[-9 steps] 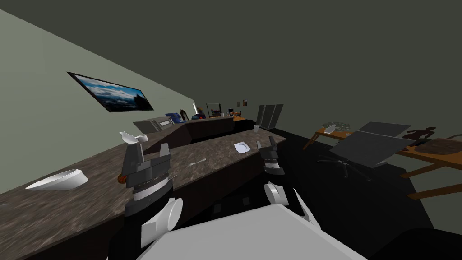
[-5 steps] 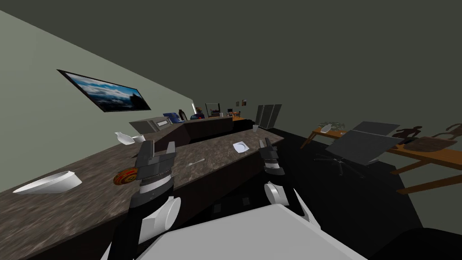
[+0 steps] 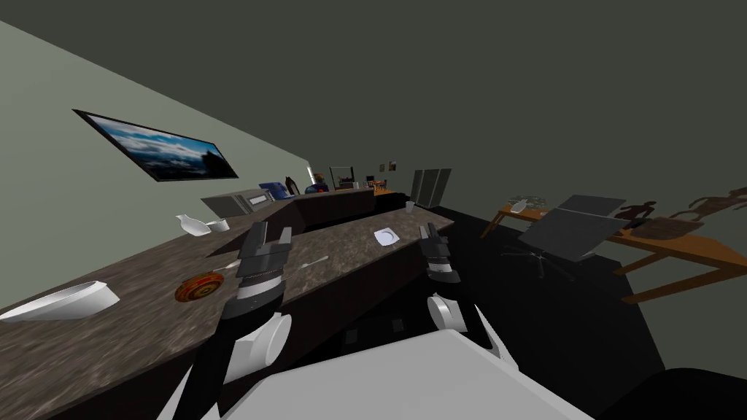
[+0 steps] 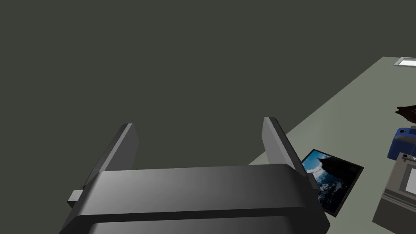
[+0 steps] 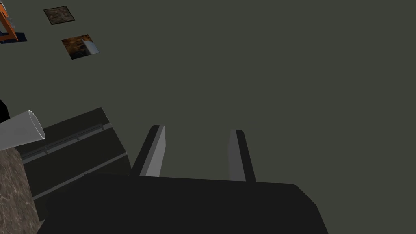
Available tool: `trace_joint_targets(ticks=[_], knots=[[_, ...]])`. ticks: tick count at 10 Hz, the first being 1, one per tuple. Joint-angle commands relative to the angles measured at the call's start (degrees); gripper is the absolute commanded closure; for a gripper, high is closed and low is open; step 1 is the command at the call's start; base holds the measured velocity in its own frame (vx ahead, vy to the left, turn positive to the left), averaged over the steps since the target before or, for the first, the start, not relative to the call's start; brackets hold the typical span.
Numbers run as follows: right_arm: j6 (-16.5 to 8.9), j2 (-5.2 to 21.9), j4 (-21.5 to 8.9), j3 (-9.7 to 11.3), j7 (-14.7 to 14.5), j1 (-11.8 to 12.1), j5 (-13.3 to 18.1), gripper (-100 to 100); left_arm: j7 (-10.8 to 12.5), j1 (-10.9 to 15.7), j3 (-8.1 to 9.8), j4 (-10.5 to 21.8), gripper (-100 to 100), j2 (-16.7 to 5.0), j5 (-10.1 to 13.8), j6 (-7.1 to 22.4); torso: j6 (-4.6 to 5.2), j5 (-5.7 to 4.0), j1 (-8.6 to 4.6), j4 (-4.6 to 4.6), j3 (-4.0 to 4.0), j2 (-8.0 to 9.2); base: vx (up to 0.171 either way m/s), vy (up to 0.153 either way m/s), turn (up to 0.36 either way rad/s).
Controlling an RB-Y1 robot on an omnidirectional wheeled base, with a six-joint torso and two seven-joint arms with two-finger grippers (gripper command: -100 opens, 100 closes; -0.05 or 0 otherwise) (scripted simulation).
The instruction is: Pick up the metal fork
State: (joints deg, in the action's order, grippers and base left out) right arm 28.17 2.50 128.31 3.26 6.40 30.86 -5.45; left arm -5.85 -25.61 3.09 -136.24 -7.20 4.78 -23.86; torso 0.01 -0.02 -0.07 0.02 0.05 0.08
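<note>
Dark marbled counter (image 3: 109,343) holds the fork (image 3: 315,260), flat, just right of the left fingers (image 4: 122,150), which stand open, aimed upward. Lowering them carelessly may push the thin fork away. Also the right fingers (image 5: 156,150) are open.

The left gripper (image 4: 198,123) points at a flat, dark grey-green surface. Its two thin grey blade-like fingers (image 4: 121,148) rise from the dark box-shaped body and stand wide apart. Beside the far finger, a paler grey-green wall runs off at a slant. On it hangs a dark-framed picture of blue sky and dark rock (image 4: 332,185). Past the picture sit a grey box-shaped appliance (image 4: 400,191) and a blue rounded object (image 4: 401,142)
</note>
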Motion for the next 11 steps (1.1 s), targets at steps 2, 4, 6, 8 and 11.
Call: trace_joint_targets(ticks=[2,4,6,8,11], knots=[[0.0,0.0,0.0,0.0,0.0,0.0,0.0,0,0.3,2.0,0.62,0.5,-100,-1.3,0.8,4.4,-0.01,0.0,0.02,0.0,-0.01,-0.02,-0.018,-0.018,-0.054],[0.0,0.0,0.0,0.0,0.0,0.0,0.0,0,0.4,3.3,0.92,0.9,-100,-2.0,1.2,7.8,-0.01,0.0,0.01,0.0,-0.01,-0.01,-0.021,-0.019,-0.043],[0.0,0.0,0.0,0.0,0.0,0.0,0.0,0,0.6,4.7,1.26,1.3,-100,-2.5,1.7,11.5,-0.01,0.0,0.01,0.0,0.0,-0.01,-0.024,-0.015,-0.066],[0.0,0.0,0.0,0.0,0.0,0.0,0.0,0,0.8,6.2,1.65,1.8,-100,-2.8,2.2,14.8,-0.02,0.01,0.02,0.0,0.01,0.01,-0.024,-0.016,-0.063],[0.0,0.0,0.0,0.0,0.0,0.0,0.0,0,1.0,7.7,2.08,2.4,-100,-3.1,2.7,19.2,-0.02,0.01,0.06,-0.01,-0.02,-0.04,-0.015,-0.01,-0.049]])
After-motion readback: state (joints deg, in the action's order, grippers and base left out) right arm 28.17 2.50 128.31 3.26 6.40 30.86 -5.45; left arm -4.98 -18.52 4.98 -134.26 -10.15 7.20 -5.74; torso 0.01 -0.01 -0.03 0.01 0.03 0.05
